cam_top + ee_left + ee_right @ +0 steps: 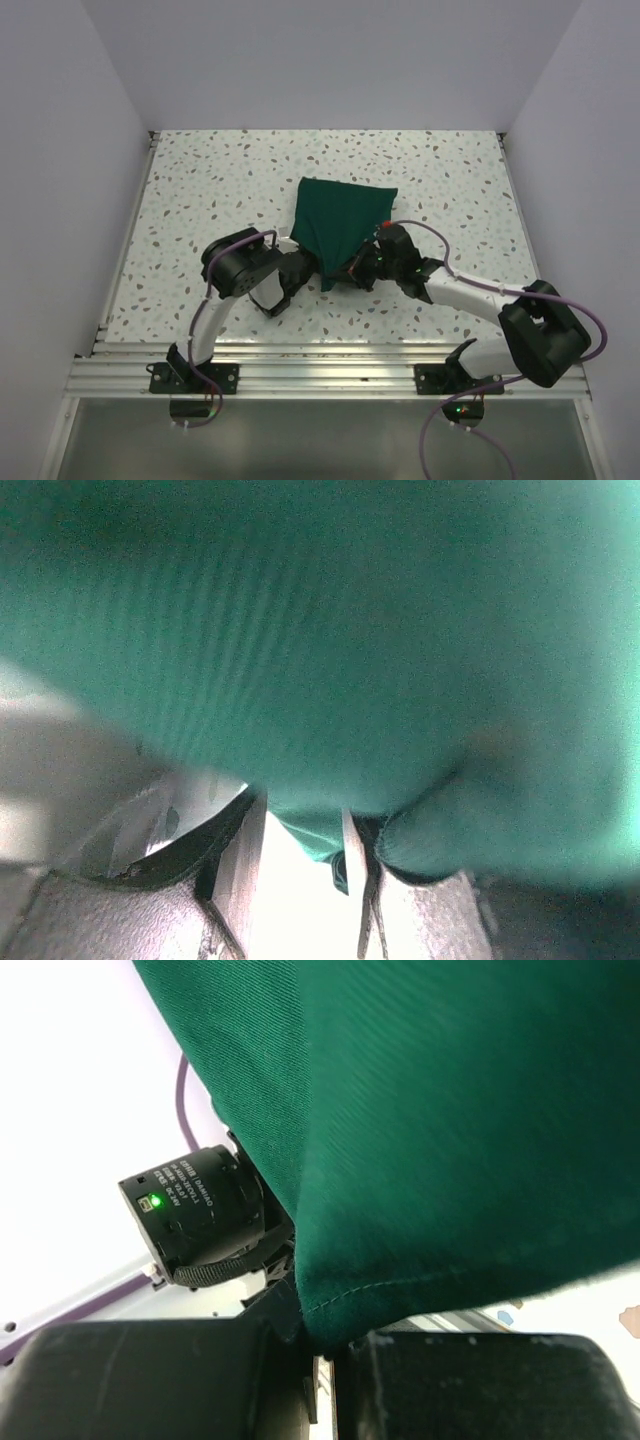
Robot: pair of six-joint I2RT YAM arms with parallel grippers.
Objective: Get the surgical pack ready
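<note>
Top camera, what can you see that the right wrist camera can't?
Only the top view shows the whole speckled table, the left arm, the right arm and all of the green surgical pack. Only the right wrist view shows the pack pinched in the right gripper up close, plus a black part with a green light. Both show the green cloth.

The surgical pack (340, 220) lies at the middle of the table (200, 180).
</note>
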